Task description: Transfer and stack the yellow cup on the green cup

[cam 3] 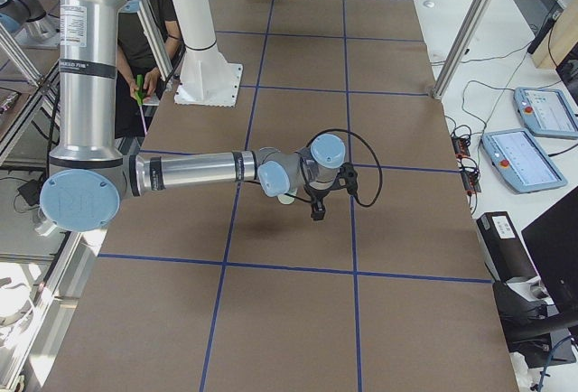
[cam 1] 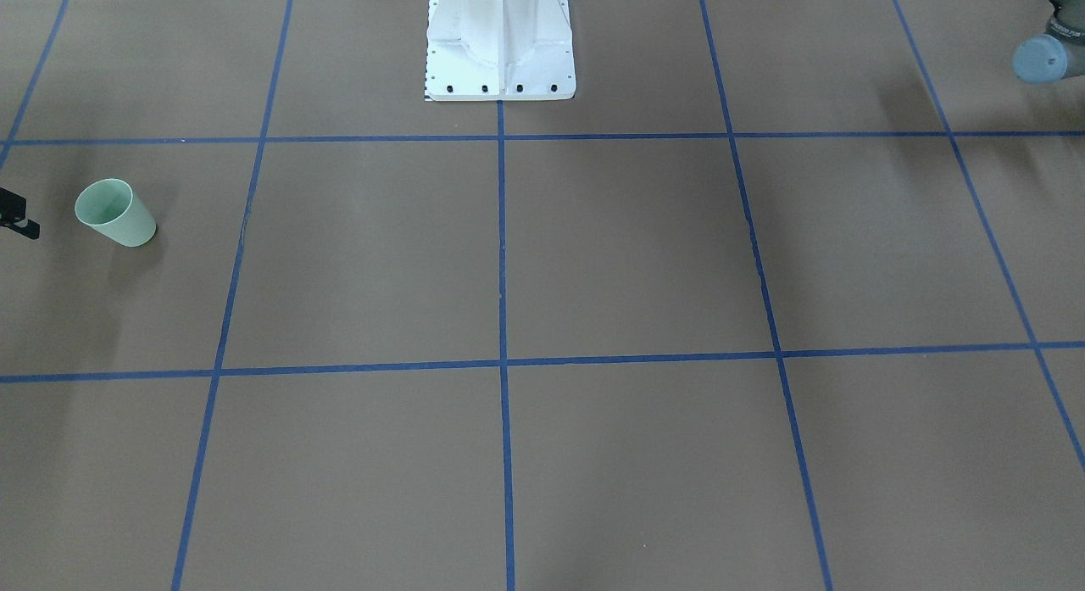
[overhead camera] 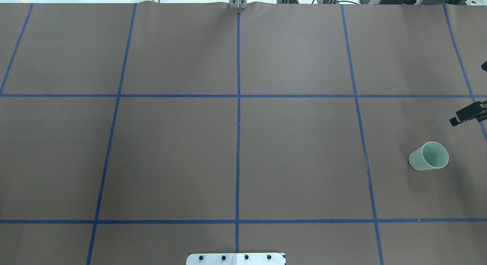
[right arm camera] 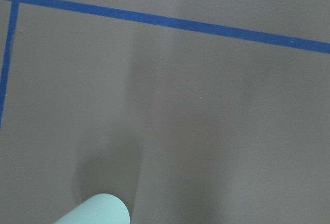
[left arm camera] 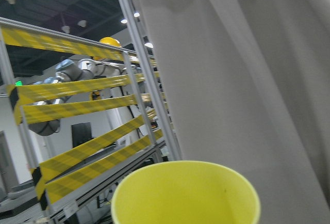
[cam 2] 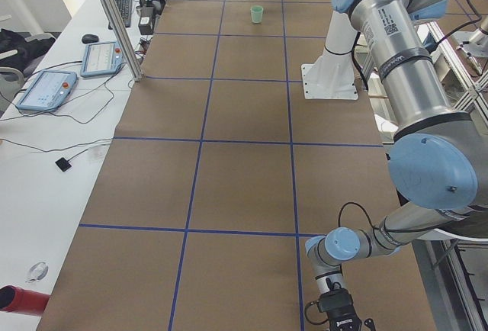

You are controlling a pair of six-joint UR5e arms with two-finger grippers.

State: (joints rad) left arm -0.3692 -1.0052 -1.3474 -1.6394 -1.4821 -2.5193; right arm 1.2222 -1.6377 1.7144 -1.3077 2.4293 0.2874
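Note:
The green cup (overhead camera: 428, 156) stands upright on the brown table at the robot's far right, also seen in the front-facing view (cam 1: 114, 212). My right gripper (overhead camera: 467, 115) hovers just beyond the green cup, apart from it; it is open. The green cup's base (right arm camera: 95, 211) shows at the bottom of the right wrist view. The yellow cup (left arm camera: 185, 193) fills the bottom of the left wrist view, mouth up and very close. My left gripper (cam 2: 341, 317) is low at the table's left end; its fingers do not show clearly.
The white robot base (cam 1: 500, 57) stands at the table's robot-side edge. Blue tape lines (overhead camera: 238, 143) divide the brown surface into squares. A person (cam 3: 149, 40) sits behind the robot. Tablets (cam 2: 47, 87) and cables lie on the white bench alongside.

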